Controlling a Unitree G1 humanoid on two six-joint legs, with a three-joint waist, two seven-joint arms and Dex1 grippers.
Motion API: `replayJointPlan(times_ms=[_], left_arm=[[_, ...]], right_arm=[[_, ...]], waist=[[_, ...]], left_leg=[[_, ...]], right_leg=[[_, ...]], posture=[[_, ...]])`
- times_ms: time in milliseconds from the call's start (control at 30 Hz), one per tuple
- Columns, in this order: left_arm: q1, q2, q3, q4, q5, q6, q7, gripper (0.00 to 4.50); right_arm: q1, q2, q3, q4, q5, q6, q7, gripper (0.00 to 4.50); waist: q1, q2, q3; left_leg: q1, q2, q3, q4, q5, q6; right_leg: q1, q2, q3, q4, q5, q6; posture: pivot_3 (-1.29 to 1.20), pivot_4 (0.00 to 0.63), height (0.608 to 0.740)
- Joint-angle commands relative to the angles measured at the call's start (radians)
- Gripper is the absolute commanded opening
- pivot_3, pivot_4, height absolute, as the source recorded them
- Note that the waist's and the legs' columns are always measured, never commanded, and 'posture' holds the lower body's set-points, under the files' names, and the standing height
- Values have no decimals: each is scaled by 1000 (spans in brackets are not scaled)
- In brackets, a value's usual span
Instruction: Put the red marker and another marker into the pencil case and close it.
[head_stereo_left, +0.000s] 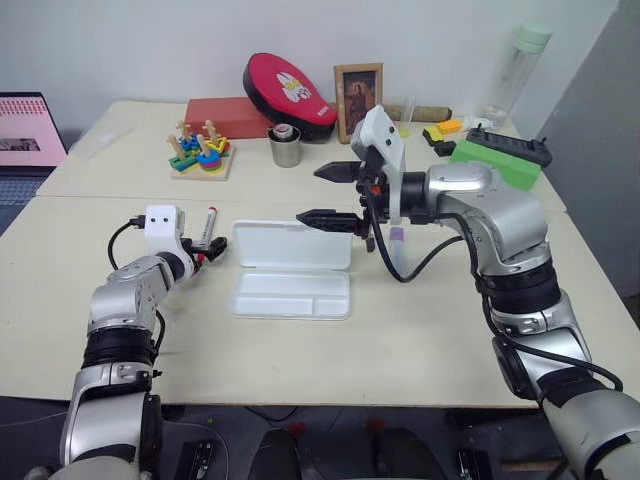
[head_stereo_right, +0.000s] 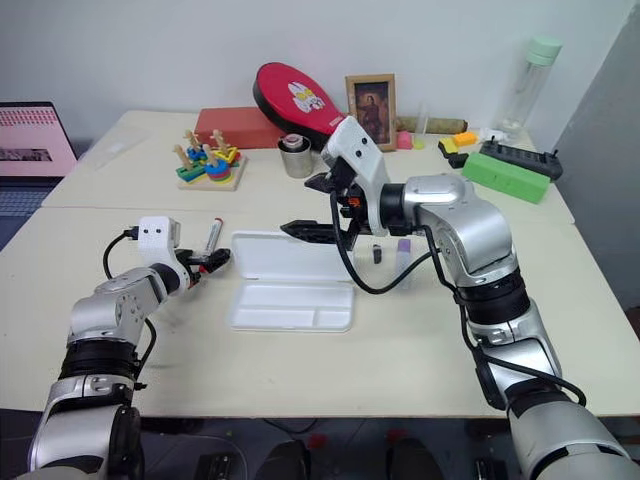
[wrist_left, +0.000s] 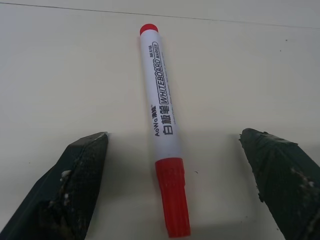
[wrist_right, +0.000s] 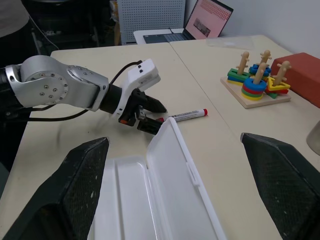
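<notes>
Left tool wide, fingers straddling red marker lying on counter beside open pencil case; right tool wide, empty, above case; purple-capped marker right of case

On the table: one red marker, one purple-capped marker lying flat, one open white pencil case, one steel cup, one peg stacking toy, one framed picture, one tall bottle.
</notes>
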Motion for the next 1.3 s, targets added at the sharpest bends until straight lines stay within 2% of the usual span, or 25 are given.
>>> replayJointPlan(times_ms=[33,67,100,133,233,400,600,767,900,1033,1167,1300], left_arm=[[-19,-7,4,15,22,-14,-7,3727],[-16,-7,5,14,24,-13,-9,3727],[-15,-7,7,13,25,-13,-11,3304],[-13,-7,9,10,26,-12,-13,3241],[-12,-8,18,3,29,-13,-13,2508],[-13,-13,25,-2,31,-16,-11,1683],[-13,-21,31,-11,35,-17,-9,450],[-16,-20,54,-17,36,-38,5,430],[-47,-28,111,-118,-24,-158,-45,430],[-90,18,109,-336,-159,-167,-270,430],[-85,109,-5,-473,-198,-160,-543,430],[-79,215,-158,-529,-170,-121,-771,430]], right_arm=[[-27,-13,-19,-57,38,-2,-3,4500],[-25,-15,-18,-60,39,-2,-4,4500],[-24,-16,-16,-60,41,-4,-5,4500],[-24,-18,-14,-59,43,-6,-7,4500],[-23,-20,-10,-57,48,-10,-10,4500],[-23,-22,-6,-54,51,-14,-9,4500],[-21,-23,-2,-53,54,-19,-8,4500],[-16,-28,-3,-49,54,-29,-5,4500],[-3,-42,-37,-69,79,-64,15,4500],[7,-139,-123,-115,151,-81,89,4500],[47,-234,-163,-152,198,-67,125,4500],[118,-290,-174,-214,237,-33,125,4500]], waist=[[0,0,0],[0,0,0],[0,0,0],[0,0,0],[2,0,0],[2,0,0],[2,0,0],[1,0,0],[2,0,0],[10,-1,1],[6,1,1],[-1,5,2]], left_leg=[[0,0,0,0,0,0],[0,0,0,0,0,0],[0,0,0,0,0,0],[0,0,0,0,0,0],[0,0,0,1,0,0],[0,0,0,0,0,0],[0,0,0,1,0,0],[0,0,0,0,0,0],[0,0,0,0,0,0],[-3,0,-1,1,0,-1],[-1,-1,0,0,0,-1],[1,0,1,-1,0,0]], right_leg=[[0,0,0,0,0,0],[0,0,0,0,0,0],[1,0,0,0,0,0],[1,0,0,0,0,0],[1,0,0,0,0,0],[1,0,0,0,0,0],[1,0,0,0,0,0],[1,0,0,0,0,0],[0,0,0,0,0,0],[1,-1,-1,-1,0,0],[2,-2,-1,-3,0,0],[3,-1,0,-2,0,0]], posture=[[0,150,740],[0,150,740],[0,150,740],[0,150,740],[0,150,740],[0,150,740],[0,150,740],[0,150,740],[0,150,740],[0,150,740],[0,150,740],[0,150,740]])
